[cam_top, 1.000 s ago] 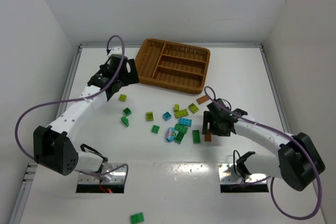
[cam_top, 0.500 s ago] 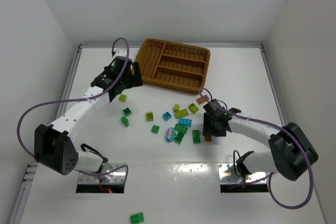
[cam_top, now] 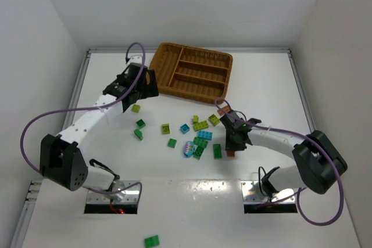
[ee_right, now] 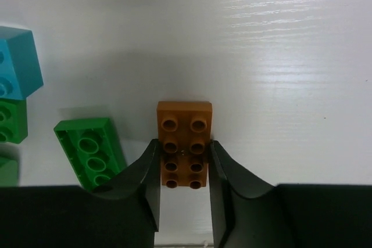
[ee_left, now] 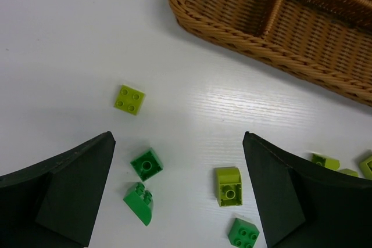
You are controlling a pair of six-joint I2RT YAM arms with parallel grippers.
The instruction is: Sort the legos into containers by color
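The orange-brown lego [ee_right: 183,135] lies studs-up on the white table, and my right gripper [ee_right: 183,149] is shut on its two long sides. From above, this gripper [cam_top: 231,144] sits at the right end of the scattered legos [cam_top: 200,137]. A dark green brick [ee_right: 90,149] and a teal one [ee_right: 17,65] lie just to its left. My left gripper [ee_left: 178,137] hangs open over bare table, with a lime square [ee_left: 129,99], a dark green brick [ee_left: 146,164] and a lime slope [ee_left: 228,186] below it. The wicker tray [cam_top: 157,74] with its containers stands at the back, all its sections bare.
A second orange-brown brick [cam_top: 223,110] lies near the tray's front right corner. One green brick [cam_top: 151,240] sits alone at the near edge, in front of the arm bases. The tray's corner [ee_left: 232,39] is close ahead of the left gripper.
My right gripper has closed on the orange-brown lego. The left arm has shifted slightly right, toward the tray's corner, still open.
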